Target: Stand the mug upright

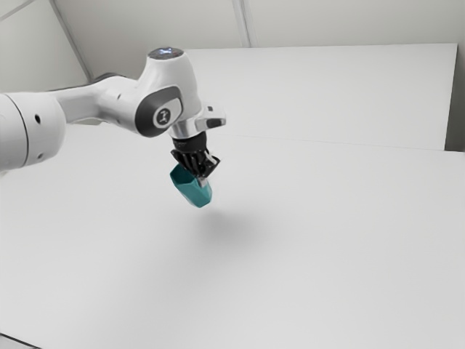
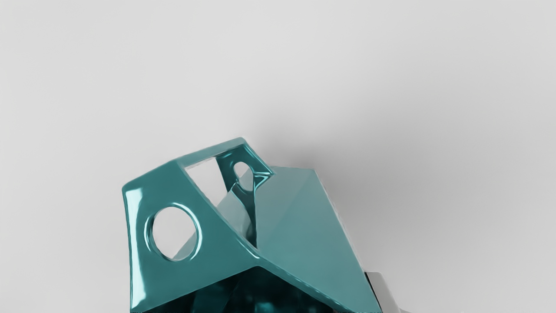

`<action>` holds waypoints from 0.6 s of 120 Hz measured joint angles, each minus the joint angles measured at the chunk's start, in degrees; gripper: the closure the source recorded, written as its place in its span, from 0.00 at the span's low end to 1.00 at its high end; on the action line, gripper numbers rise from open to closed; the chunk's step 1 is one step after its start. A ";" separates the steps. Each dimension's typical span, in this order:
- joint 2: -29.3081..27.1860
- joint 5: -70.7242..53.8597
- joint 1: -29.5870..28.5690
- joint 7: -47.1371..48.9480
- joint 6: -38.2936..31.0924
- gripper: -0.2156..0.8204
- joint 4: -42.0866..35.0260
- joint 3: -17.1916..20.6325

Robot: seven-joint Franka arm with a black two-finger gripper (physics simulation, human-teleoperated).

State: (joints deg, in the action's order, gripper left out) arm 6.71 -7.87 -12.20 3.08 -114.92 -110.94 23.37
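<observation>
The teal mug (image 1: 192, 192) hangs in the air over the white counter (image 1: 327, 262), tipped over, with its open mouth leaning up and toward the exterior view's left and its base slanting down toward the exterior view's right. It is well in from the counter's far edge, and a soft shadow (image 1: 225, 227) lies on the counter below it. The black gripper (image 1: 203, 180) points down at the mug, its jaws clenched on the mug and bearing its weight. In the wrist view one pale grey fingertip (image 2: 381, 290) sits right against the outside of a flat mug face; the mug hides where the other one presses, so I can't say just where that is.

The mug is all facets and sharp creases. From the hand I make out a round hole (image 2: 150, 232) through one flat part of it, angular openings beside that, and a dark hollow nearest the jaws. The mug's own body covers a good patch of the counter from there, and in the exterior view the gripper covers part of the mug's upper side.

The white arm (image 1: 171, 76) reaches in from the exterior view's left and bends down over the mug, standing in front of part of the background. Beyond the counter's far edge is a broad white panel (image 1: 334, 94), and past that a grey wall (image 1: 145, 18) with an upright seam (image 1: 245, 22) in it.
</observation>
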 joint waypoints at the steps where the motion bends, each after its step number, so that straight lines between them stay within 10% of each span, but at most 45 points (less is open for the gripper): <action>1: -0.14 -0.07 -0.09 0.14 -0.03 0.96 -0.30 0.02; 72: 1.55 -0.98 -1.82 6.42 -7.05 0.96 -7.67 0.02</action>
State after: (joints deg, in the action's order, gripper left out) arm 8.26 -8.85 -14.02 9.50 -121.97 -118.61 23.39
